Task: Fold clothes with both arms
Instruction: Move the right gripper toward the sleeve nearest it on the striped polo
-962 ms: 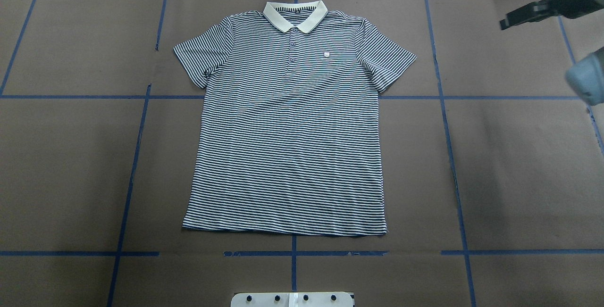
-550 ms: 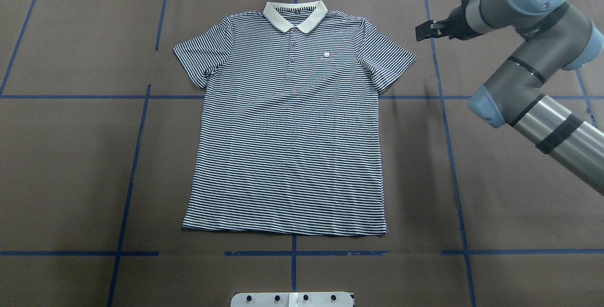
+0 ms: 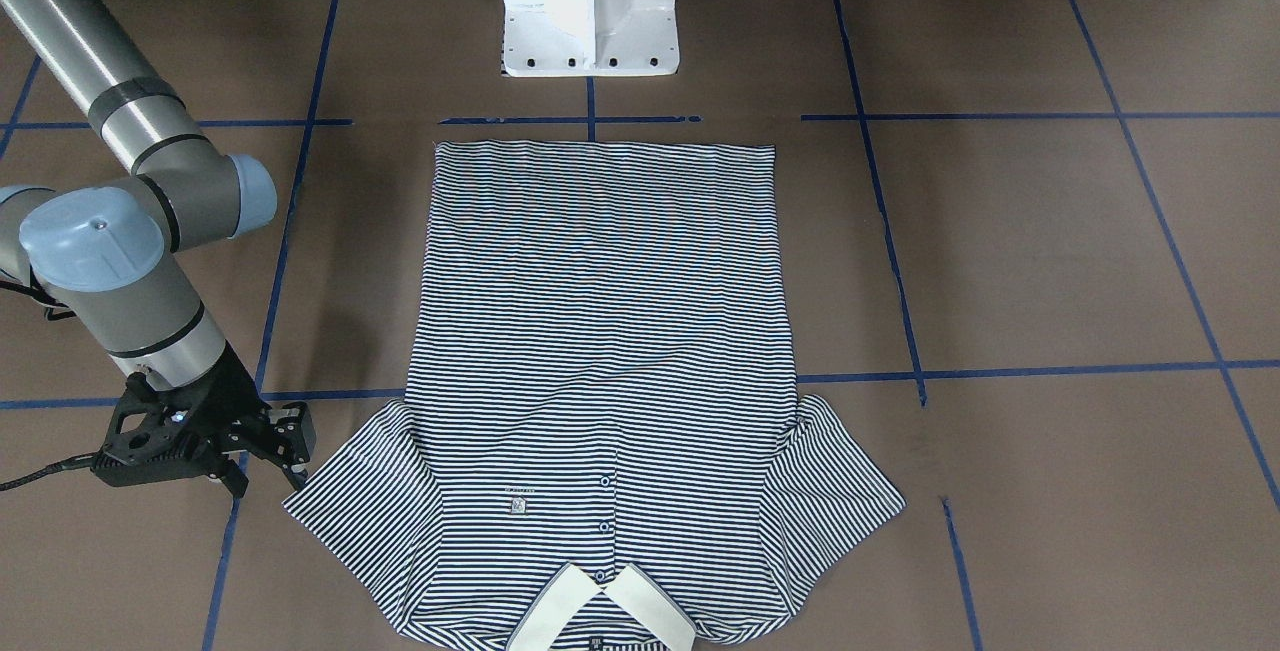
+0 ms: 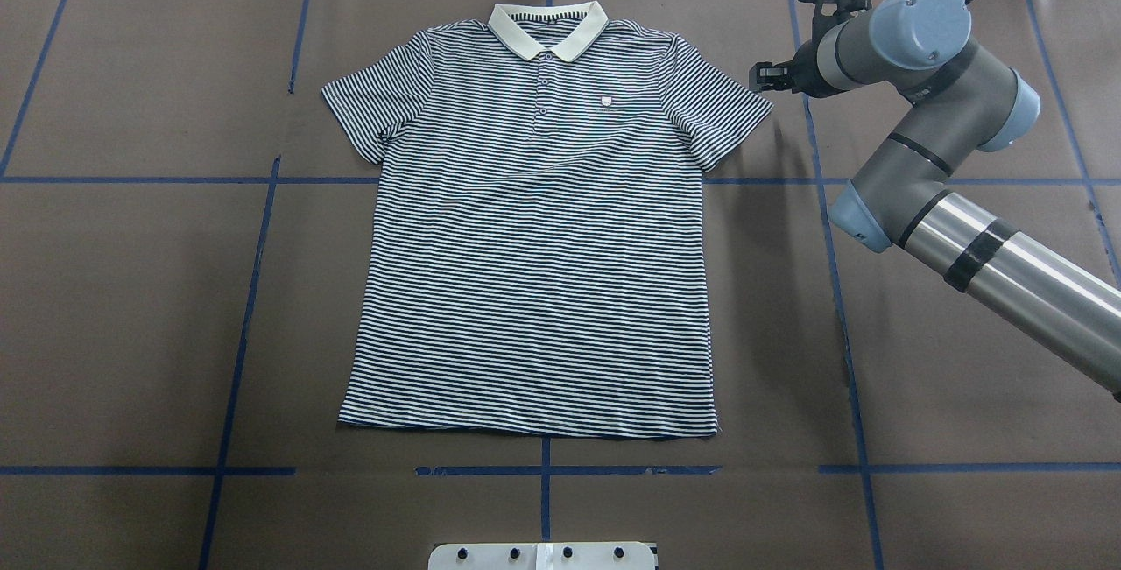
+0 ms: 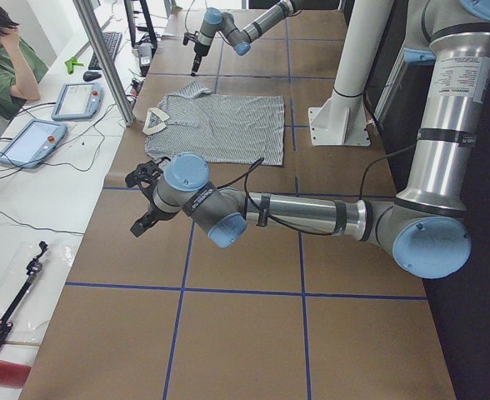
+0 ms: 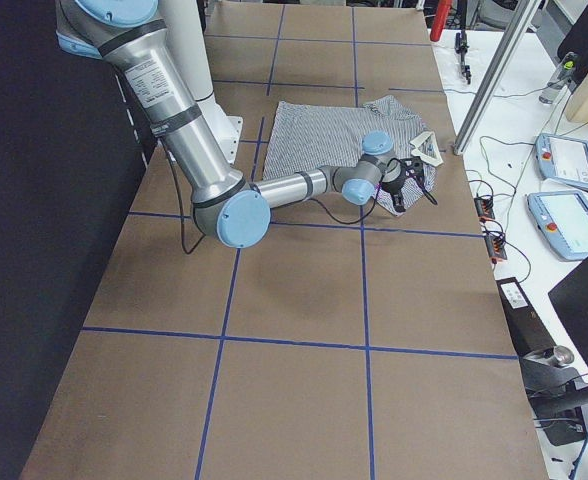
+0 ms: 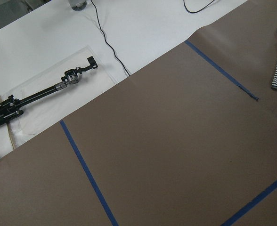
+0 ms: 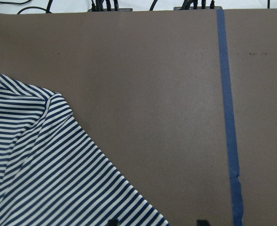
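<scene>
Polo shirt: you have the polo shirt lying flat and face up straight out from the white pedestal, with its hem on the side nearest the pedestal and its cream collar on the far side
Sleeves: both are fanned out at the end away from the pedestal, and the right sleeve points towards the robot's right
Front: the buttons run down from the collar towards the pedestal, and the chest logo sits just beside them on the robot's right
Right gripper: your right gripper is far out from the pedestal on the robot's right, just off the tip of the right sleeve, with its fingers spread apart
Right wrist view: the two fingertips stand well apart at the bottom edge, and the striped sleeve hem runs up to one of them; you cannot tell whether it touches the cloth
Right arm: the right arm reaches away from the pedestal and bends inward at the wrist
Left gripper: your left gripper shows only in the side view, out from the pedestal on the robot's left, over bare paper well apart from the shirt; you cannot tell whether it is spread or pressed together
Left arm: the left arm is stretched high and long
Table: brown paper marked into squares by blue tape lines
Beyond: across the table from the pedestal is a white bench with two tablets and a seated person in a green top
</scene>
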Motion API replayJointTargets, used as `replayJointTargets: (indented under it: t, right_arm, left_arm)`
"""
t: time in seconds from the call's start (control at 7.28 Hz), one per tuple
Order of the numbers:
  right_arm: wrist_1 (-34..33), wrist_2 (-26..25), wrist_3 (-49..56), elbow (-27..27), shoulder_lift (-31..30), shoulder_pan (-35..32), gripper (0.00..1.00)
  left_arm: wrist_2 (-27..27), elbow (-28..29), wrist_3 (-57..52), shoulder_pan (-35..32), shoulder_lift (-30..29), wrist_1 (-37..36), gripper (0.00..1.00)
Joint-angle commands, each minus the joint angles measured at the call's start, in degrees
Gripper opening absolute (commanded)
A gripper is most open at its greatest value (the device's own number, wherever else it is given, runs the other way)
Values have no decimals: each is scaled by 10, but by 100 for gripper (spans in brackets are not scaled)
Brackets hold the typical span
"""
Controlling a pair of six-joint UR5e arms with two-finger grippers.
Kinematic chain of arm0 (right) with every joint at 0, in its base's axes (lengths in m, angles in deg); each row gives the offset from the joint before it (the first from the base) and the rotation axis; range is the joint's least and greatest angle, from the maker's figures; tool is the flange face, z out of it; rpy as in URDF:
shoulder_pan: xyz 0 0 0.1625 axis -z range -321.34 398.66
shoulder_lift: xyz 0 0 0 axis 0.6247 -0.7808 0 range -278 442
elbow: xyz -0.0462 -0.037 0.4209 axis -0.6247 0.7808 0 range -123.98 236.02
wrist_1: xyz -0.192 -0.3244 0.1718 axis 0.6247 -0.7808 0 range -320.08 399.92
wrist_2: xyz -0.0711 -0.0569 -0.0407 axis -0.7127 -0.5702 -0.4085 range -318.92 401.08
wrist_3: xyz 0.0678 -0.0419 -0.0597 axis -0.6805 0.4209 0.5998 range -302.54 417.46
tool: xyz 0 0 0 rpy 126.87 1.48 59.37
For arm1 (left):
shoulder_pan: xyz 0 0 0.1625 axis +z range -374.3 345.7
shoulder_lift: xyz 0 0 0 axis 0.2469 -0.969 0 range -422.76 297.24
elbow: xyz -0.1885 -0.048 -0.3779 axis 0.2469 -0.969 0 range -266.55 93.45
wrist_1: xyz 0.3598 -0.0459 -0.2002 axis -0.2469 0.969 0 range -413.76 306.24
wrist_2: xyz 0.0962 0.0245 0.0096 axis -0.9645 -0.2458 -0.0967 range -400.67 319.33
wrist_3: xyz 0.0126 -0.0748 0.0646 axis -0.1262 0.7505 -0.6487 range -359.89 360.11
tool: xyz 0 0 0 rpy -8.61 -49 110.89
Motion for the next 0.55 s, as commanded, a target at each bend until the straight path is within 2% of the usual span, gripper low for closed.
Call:
replayJointTargets:
  t: [0.0, 0.41]
  right_arm:
    - [15, -14, -2, 34, 9, 14, 56]
    - [15, -25, -2, 47, 9, 20, 55]
  left_arm:
    - [0, 1, 0, 1, -2, 0, 100]
    - [0, 2, 0, 1, -4, -1, 100]
